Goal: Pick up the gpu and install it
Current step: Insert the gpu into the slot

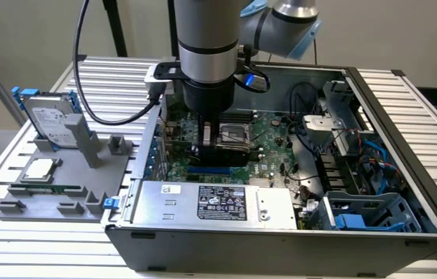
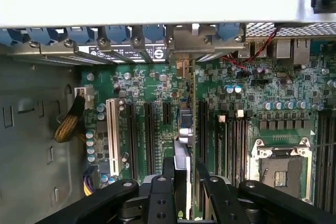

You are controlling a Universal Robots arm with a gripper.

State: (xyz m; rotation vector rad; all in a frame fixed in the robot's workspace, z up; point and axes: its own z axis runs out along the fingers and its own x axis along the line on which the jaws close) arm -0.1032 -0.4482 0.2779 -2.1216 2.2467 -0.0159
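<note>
The gripper [image 2: 185,170] pinches the gpu [image 2: 192,103], a thin card held edge-on and upright over the long black slots of the green motherboard [image 2: 247,93], mid-frame in the exterior view. Around it is an open grey metal case [image 1: 280,244] on a ribbed aluminium table [image 1: 420,96]. At the exterior view's left, a grey tray [image 1: 48,196] holds a silver hard drive [image 1: 48,119].

gpu [image 2: 189,124] – thin card seen edge-on, green board on one face, dark on the other | pose: upright on its long edge, over the expansion slots [image 2: 149,135] of the motherboard [image 2: 252,82] | bracket end: toward the case rear wall [image 2: 157,3] | state: clamped between the gripper [image 2: 185,177] fingers; seating in slot not discernible
</note>
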